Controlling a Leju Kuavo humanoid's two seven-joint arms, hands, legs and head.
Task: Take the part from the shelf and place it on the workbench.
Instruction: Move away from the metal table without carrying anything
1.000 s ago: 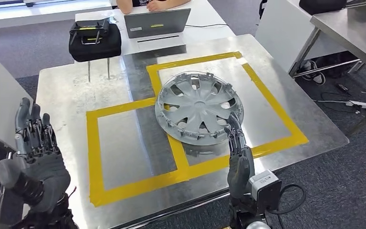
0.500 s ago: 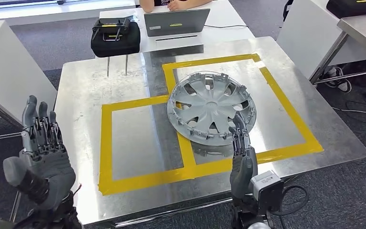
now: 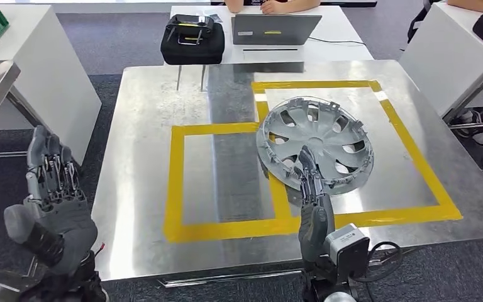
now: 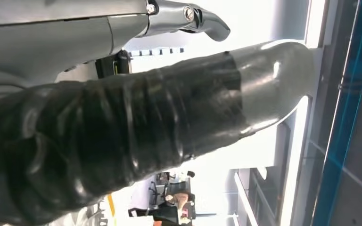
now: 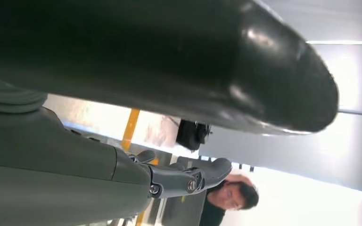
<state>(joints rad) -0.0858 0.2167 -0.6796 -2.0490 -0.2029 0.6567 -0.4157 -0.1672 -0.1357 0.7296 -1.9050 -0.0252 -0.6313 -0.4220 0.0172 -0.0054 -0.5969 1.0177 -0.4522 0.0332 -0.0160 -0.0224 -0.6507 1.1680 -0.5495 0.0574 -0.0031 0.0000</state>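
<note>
The part (image 3: 317, 143), a grey wheel cover, is lying flat on the steel workbench (image 3: 144, 119), mostly inside the right-hand yellow tape square (image 3: 415, 157), its near-left rim overlapping the tape strip between the two squares. The right hand (image 3: 311, 195) is reaching up in front of the cover's near edge with straight, spread fingers, holding nothing; whether the fingertips are touching the rim I cannot tell. The left hand (image 3: 50, 195) is hanging raised off the workbench's left side, fingers apart and empty. Beyond the workbench, a black case (image 3: 192, 39) and a laptop (image 3: 275, 28) are sitting on a white table. Judging by this, placement is looking done, with only clearing the arms remaining.
</note>
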